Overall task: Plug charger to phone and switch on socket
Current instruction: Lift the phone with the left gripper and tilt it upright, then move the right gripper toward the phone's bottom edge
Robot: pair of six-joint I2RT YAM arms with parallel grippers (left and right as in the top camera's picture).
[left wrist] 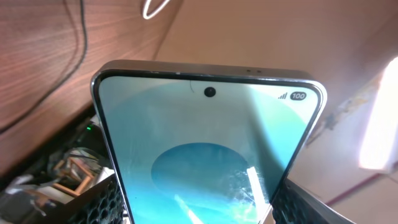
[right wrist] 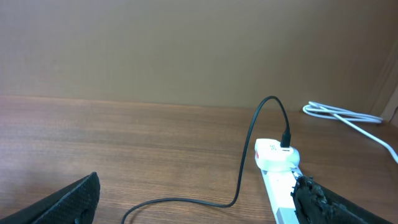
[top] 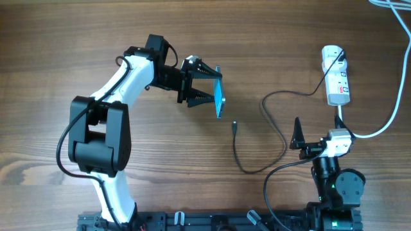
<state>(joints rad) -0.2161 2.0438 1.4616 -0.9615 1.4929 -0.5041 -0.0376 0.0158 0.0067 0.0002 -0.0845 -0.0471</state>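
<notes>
1. One step done: left fingers (top: 204, 68) clamp the phone (top: 219, 97) above the tabletop (top: 51, 51).
2. Unplugged, the charger (top: 235, 126) lies between both pairs of fingers.
3. Empty, the right fingers (right wrist: 68, 199) gape near the socket (top: 336, 77); switching remains.

Phone (top: 219, 101) raised, charger (top: 284, 144) loose, socket (top: 336, 76) far right.
The cyan-screened phone stands on edge in the left claw (top: 217, 90). The thin black charger curls from the white socket across the bench (top: 64, 51), its plug tip (top: 235, 126) lying near the phone, apart.
</notes>
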